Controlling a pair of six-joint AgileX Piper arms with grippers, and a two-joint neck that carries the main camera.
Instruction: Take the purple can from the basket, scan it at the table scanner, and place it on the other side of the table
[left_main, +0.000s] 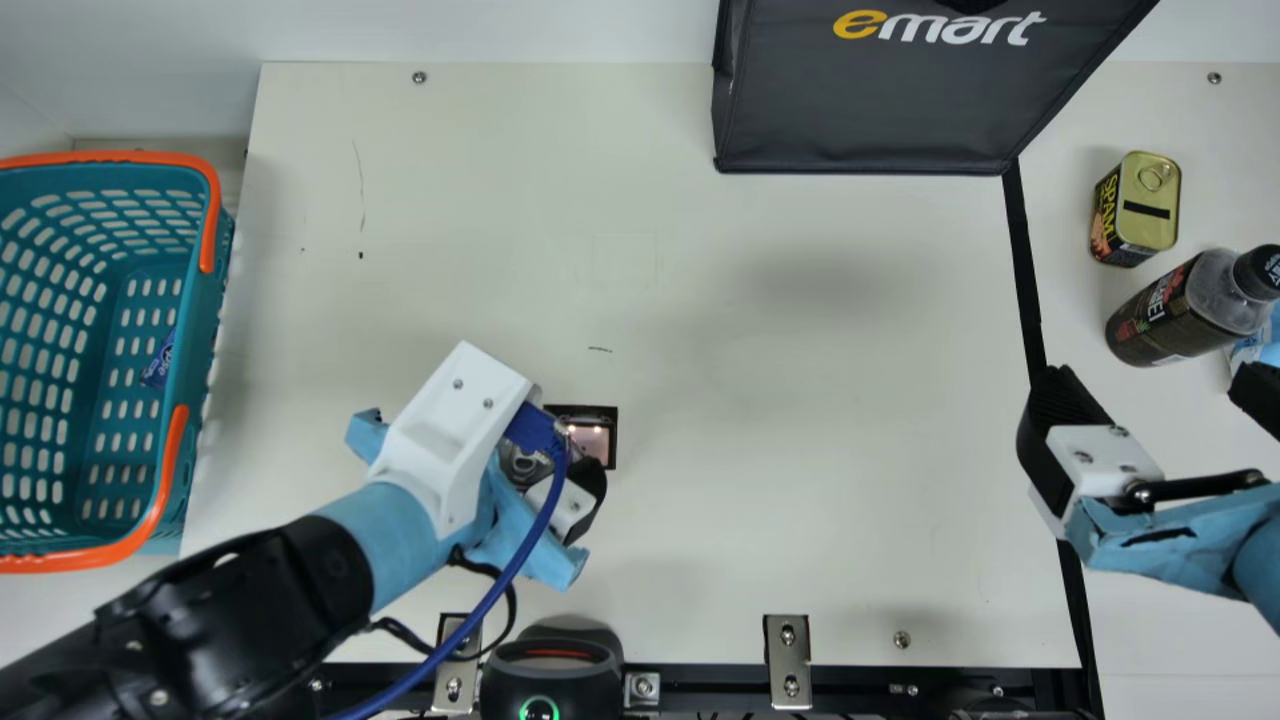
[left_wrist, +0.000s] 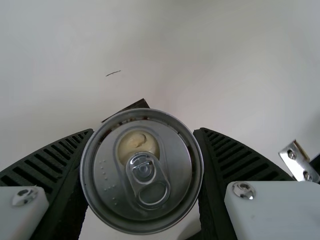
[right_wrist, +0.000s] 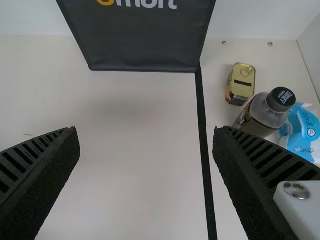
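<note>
The left hand (left_wrist: 144, 131), pinching the can (left_wrist: 172, 172), may be hiding its code from scanning; the right hand (right_wrist: 145, 129) is gaping.

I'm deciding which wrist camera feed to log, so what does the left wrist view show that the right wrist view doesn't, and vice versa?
Left wrist view: a silver-topped pull-tab can gripped by the left pincer, a black corner beyond it, likely the table scanner's, and a metal bracket.

Right wrist view: the open right pincer, a dark shopping bag, a gold-lidded tin, a black-capped bottle, a blue-and-white pack and a black strip.

Both: pale tabletop with a short dark line.
</note>
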